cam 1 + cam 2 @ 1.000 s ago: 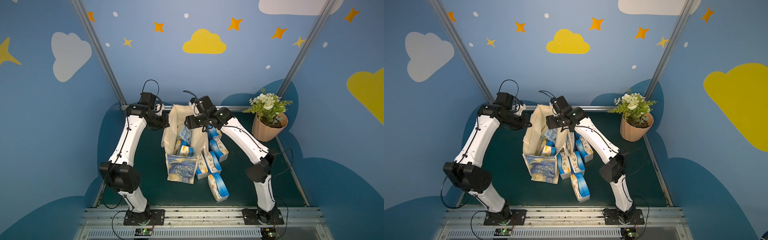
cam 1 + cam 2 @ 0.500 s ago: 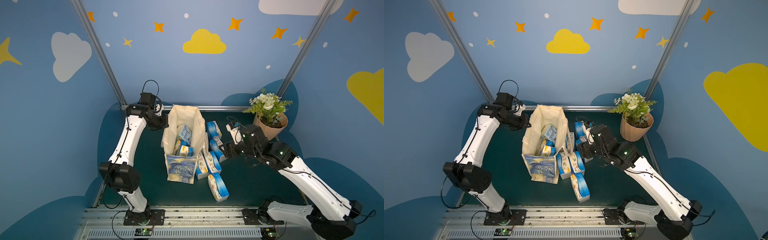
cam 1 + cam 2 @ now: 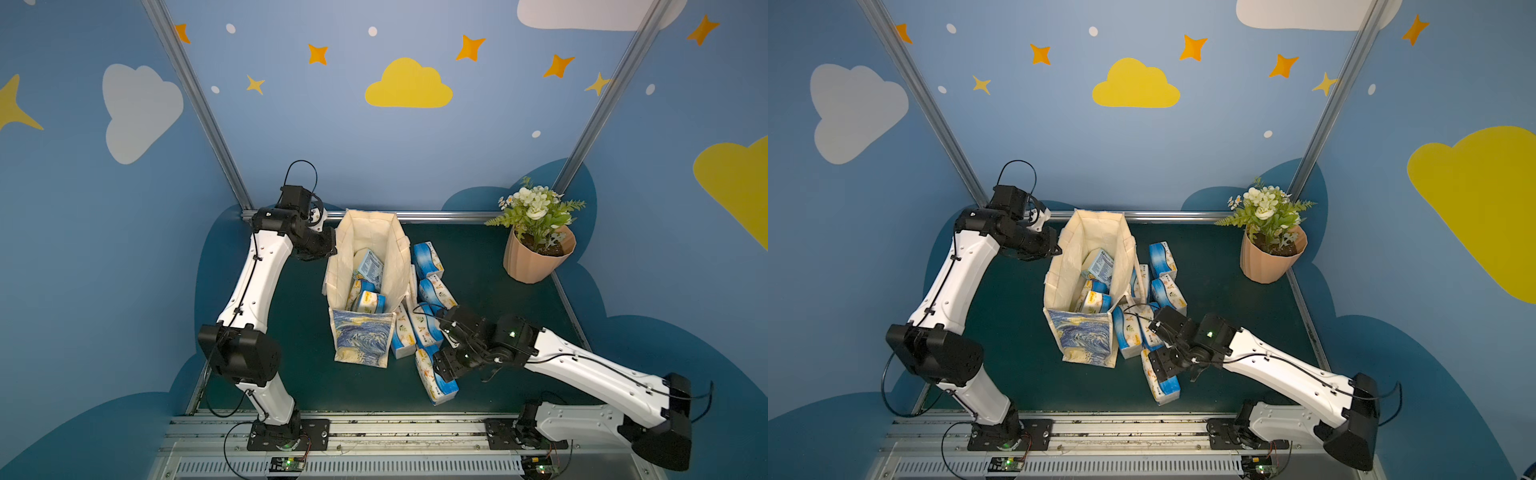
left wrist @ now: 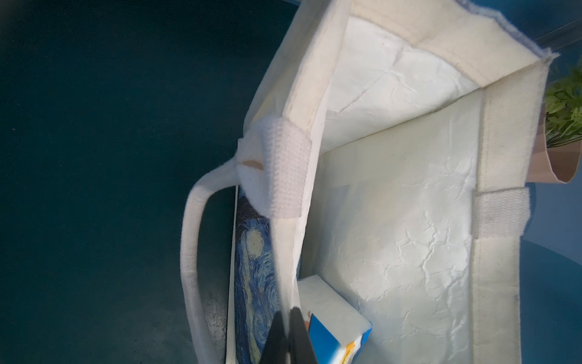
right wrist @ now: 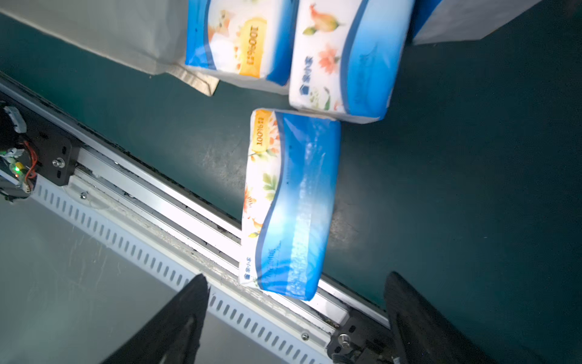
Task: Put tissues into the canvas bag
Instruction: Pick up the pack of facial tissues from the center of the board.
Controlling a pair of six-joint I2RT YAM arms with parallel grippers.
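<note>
Your right arm has left the mouth of the canvas bag [image 3: 362,345], where it hung a second ago, and has swung back toward the front rail. The right claw [image 5: 297,277] now hovers over the nearest pack [image 5: 289,205], the loose one closest to the rail. Its jaws have spread wide during that swing and hold nothing. In the right wrist view they stand either side of the pack's near end without touching it.

Your left claw [image 4: 288,315] has not shifted. It is pressed together on the bag's side wall just below the rim, and the cloth runs between its fingers, so the mouth stays propped open.

Inside the bag you can see the pale blue-green pack [image 3: 369,266] leaning against the wall. Two white-and-blue packs [image 3: 366,300] lie beneath it, toward the printed front. The remaining tissues lie on the table [image 3: 498,316] in a line just beside the bag, on the side toward the flowerpot [image 3: 536,262]. At least five are visible there, counting the one under your claw.

This reads as one delivery finished and the next pick starting, with more tissues outside than inside. The target pack lies lengthwise under the claw, so you should close across its narrow width. The wrapper looks slick and soft, so expect it to squash.
</note>
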